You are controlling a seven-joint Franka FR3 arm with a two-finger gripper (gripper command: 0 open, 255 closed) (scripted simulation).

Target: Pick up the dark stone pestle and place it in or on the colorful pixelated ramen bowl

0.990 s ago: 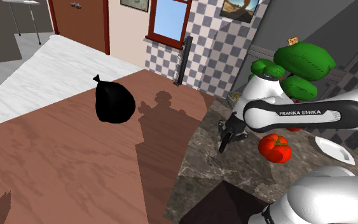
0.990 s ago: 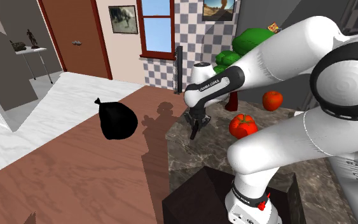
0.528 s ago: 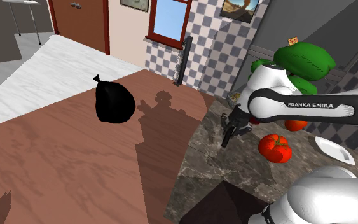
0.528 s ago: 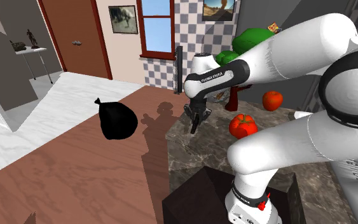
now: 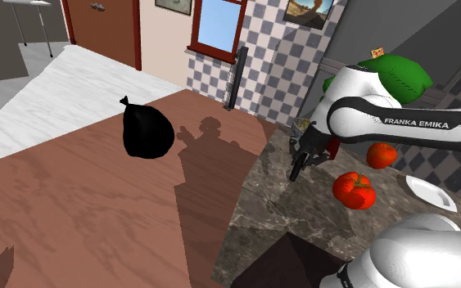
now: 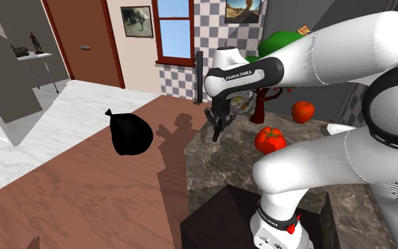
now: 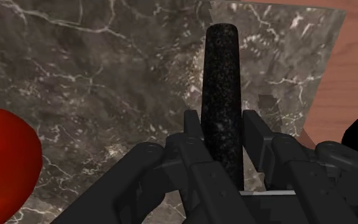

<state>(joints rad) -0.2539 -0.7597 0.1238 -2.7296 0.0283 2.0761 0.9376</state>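
While the end effector hangs above the marble counter, its fingers clasp the dark pestle between them.

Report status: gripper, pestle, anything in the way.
Black two-finger gripper shut on dark speckled stone pestle. Pestle hangs over grey marble counter. Red tomato alongside, not touching.

Things on the marble counter and in the room, by number.
One white arm with one black gripper of two fingers; one dark speckled pestle; two red fruits, the second farther back; one green-crowned tree; one white plate; one black bag on the wood floor; one brown door; one window; two framed pictures, the other on the chequered wall; one tall black slat.
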